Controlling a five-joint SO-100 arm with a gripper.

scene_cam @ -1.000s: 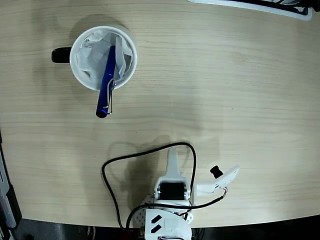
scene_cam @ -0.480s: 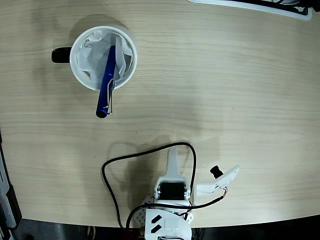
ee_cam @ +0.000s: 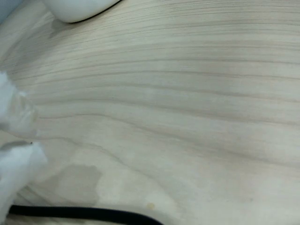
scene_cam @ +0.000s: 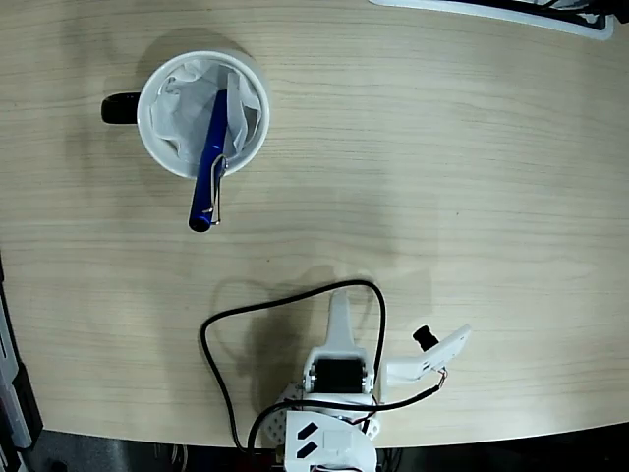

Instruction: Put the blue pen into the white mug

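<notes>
In the fixed view the white mug (scene_cam: pixel 157 128) stands at the upper left, its black handle pointing left and crumpled white paper inside. The blue pen (scene_cam: pixel 209 162) leans in the mug's mouth. Its lower end, with the silver clip, sticks out over the rim toward the bottom of the picture. My gripper (scene_cam: pixel 339 303) is far from both, folded back over the arm's base at the bottom centre, shut with nothing in it. In the wrist view only blurred white fingertips (ee_cam: pixel 16 159) show at the left edge over bare wood; mug and pen are out of that view.
A black cable (scene_cam: pixel 210 346) loops around the arm's base and crosses the wrist view's bottom (ee_cam: pixel 84 213). A white-edged dark object (scene_cam: pixel 491 10) lies at the table's top right edge. A white rounded shape (ee_cam: pixel 79 7) shows at the wrist view's top left.
</notes>
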